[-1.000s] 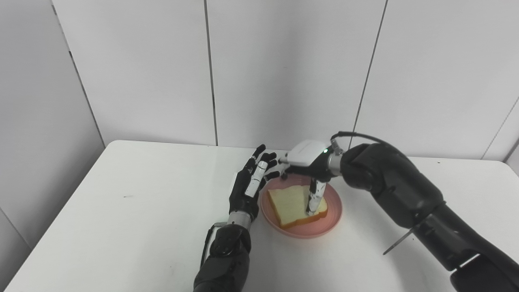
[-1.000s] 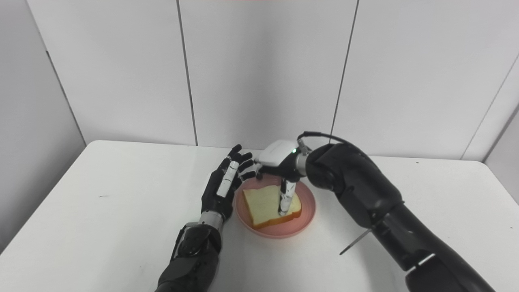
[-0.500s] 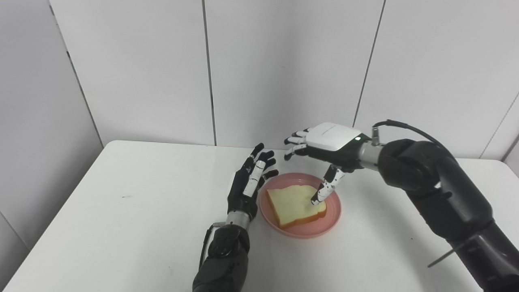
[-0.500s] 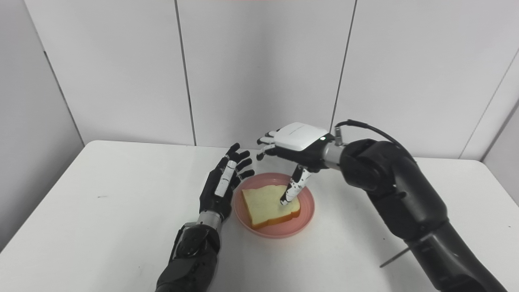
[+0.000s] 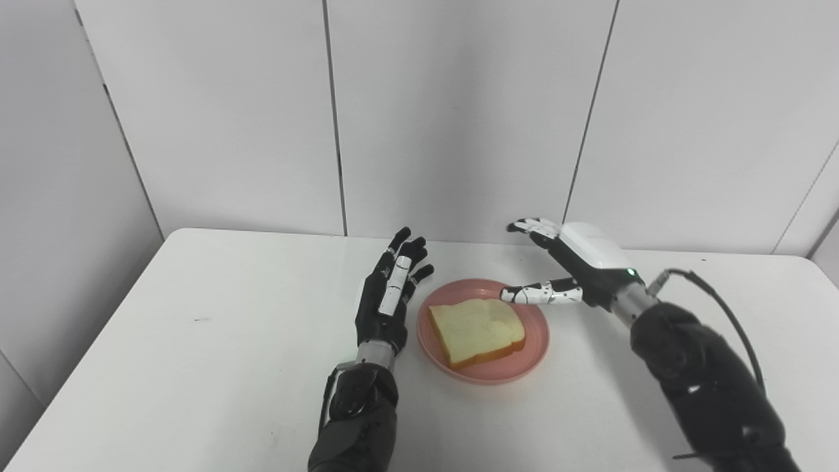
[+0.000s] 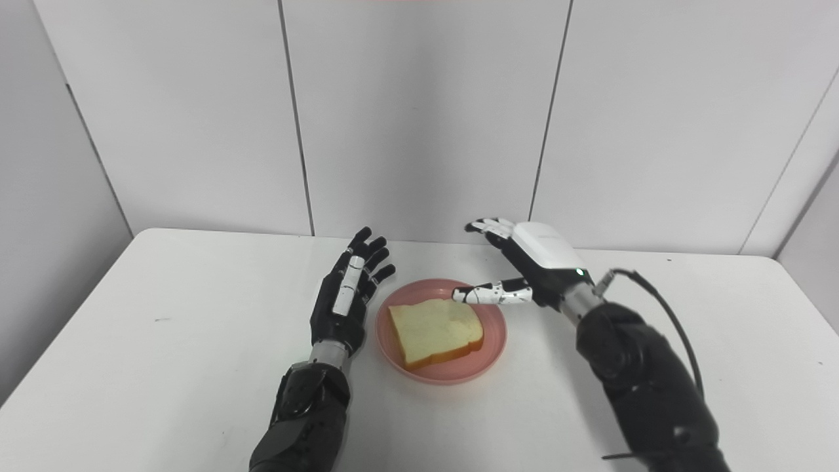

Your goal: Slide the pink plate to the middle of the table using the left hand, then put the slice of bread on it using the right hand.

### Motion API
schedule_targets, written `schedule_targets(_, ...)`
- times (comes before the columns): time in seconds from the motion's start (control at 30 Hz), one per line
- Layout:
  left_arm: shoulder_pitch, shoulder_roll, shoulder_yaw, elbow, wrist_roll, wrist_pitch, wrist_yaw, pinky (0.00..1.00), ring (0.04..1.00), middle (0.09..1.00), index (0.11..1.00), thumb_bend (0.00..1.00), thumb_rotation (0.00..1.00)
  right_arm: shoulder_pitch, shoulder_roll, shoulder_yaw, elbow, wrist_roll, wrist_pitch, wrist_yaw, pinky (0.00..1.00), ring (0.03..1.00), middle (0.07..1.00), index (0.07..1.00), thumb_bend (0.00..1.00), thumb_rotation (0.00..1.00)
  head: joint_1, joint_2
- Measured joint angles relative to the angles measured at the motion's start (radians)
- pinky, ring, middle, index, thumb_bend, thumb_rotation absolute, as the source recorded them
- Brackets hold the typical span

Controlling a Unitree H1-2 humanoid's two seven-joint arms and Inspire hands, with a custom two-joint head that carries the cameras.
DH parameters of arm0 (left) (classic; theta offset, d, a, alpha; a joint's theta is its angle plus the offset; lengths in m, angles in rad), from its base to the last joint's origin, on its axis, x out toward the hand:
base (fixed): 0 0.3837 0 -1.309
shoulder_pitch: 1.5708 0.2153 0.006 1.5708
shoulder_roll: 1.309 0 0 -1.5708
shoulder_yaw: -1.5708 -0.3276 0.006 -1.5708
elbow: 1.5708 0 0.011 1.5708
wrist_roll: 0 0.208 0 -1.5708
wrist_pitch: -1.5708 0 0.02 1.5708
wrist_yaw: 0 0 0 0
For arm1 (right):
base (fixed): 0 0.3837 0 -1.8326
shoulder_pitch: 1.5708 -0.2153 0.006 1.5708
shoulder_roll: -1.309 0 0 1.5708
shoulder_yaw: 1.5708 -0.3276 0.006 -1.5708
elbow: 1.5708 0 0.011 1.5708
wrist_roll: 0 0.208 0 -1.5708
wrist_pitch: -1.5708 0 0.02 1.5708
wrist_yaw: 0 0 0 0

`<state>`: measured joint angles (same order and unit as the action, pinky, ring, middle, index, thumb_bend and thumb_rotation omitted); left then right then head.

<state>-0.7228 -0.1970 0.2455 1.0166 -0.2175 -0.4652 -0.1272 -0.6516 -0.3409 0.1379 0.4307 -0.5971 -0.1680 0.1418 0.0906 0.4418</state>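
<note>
Left eye view: pink plate (image 5: 483, 334) sits about mid-table on the white table (image 5: 196, 367), bread slice (image 5: 477, 330) lying flat on it, inside the rim. Looks like the placing is already done, judging from how things lie

Left hand (image 5: 388, 295) stands edge-on just left of the plate, fingers spread and pointing away from the robot, holding nothing. Can't tell whether it touches the rim or is only just beside it

Right hand (image 5: 573, 269) is up and to the right of the plate, palm turned inward, fingers apart, empty. Its thumb (image 5: 541, 293) reaches over the plate's far right edge, tip near the bread's far corner but apart from it

Key relation: bread lies left of and below the right hand, and just right of the left hand. Left hand is the nearer one to the plate

Right eye view: same layout. Plate (image 6: 441, 330) between the two hands, bread (image 6: 436, 330) centred on it. Left hand (image 6: 347, 295) open and upright beside the left rim. Right hand (image 6: 534, 265) open, raised off the table

Bread: roughly square, pale crumb, brown crust showing on the near and right edges, thick, one corner towards the robot. Long axis hard to call. Plate is shallow, round, with a low rim

If anything is left, my guess is just pulling both hands clear without nudging the plate
</note>
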Motion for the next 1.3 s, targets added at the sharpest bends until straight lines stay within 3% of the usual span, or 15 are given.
schedule_targets(0.17, 0.015, 0.002, -0.005, -0.032, 0.009, 0.0, 0.014, 0.92, 0.877, 0.816, 0.844, 0.85, 0.64, 0.017, 0.056, -0.083, 0.092, 0.096, 0.003, -0.145, 0.77, 0.878, 0.895, 0.854, 0.79, 1.0, -0.017, -0.005)
schedule_targets(0.27, 0.025, 0.002, -0.014, -0.053, 0.033, 0.0, 0.045, 0.99, 0.931, 0.859, 0.86, 0.81, 0.66, 0.033, 0.088, -0.122, 0.127, 0.165, 0.01, -0.176, 0.85, 0.905, 0.909, 0.866, 0.76, 1.0, -0.02, -0.003)
schedule_targets(0.4, 0.041, 0.003, -0.044, -0.082, 0.074, 0.0, 0.11, 1.0, 0.962, 0.896, 0.882, 0.79, 0.69, 0.06, 0.129, -0.169, 0.164, 0.267, 0.016, -0.196, 0.87, 0.916, 0.914, 0.872, 0.72, 1.0, -0.031, -0.003)
schedule_targets(0.57, 0.054, 0.014, -0.089, -0.107, 0.117, 0.006, 0.172, 1.0, 0.985, 0.95, 0.908, 0.74, 0.76, 0.073, 0.134, -0.158, 0.184, 0.284, 0.016, -0.203, 0.85, 0.898, 0.895, 0.863, 0.7, 1.0, -0.051, -0.002)
schedule_targets(0.63, 0.065, 0.019, -0.106, -0.14, 0.125, 0.016, 0.188, 1.0, 0.985, 0.956, 0.898, 0.78, 0.75, 0.073, 0.134, -0.153, 0.185, 0.284, 0.016, -0.214, 0.84, 0.895, 0.895, 0.866, 0.72, 1.0, -0.058, -0.003)
schedule_targets(0.9, 0.108, 0.043, -0.126, -0.243, 0.125, 0.129, 0.221, 1.0, 0.988, 0.962, 0.891, 0.79, 0.75, 0.075, 0.153, -0.131, 0.18, 0.291, 0.018, -0.241, 0.85, 0.905, 0.906, 0.865, 0.71, 1.0, -0.109, -0.002)
schedule_targets(1.2, 0.103, 0.075, -0.149, -0.237, 0.139, 0.172, 0.231, 1.0, 1.0, 0.984, 0.927, 0.77, 0.76, 0.089, 0.196, -0.144, 0.157, 0.346, 0.03, -0.243, 0.9, 0.91, 0.908, 0.886, 0.74, 1.0, -0.14, 0.005)
schedule_targets(1.3, 0.101, 0.082, -0.148, -0.236, 0.139, 0.174, 0.233, 1.0, 1.0, 0.975, 0.919, 0.79, 0.75, 0.092, 0.207, -0.172, 0.154, 0.403, 0.031, -0.242, 0.84, 0.876, 0.909, 0.906, 0.73, 1.0, -0.149, 0.006)
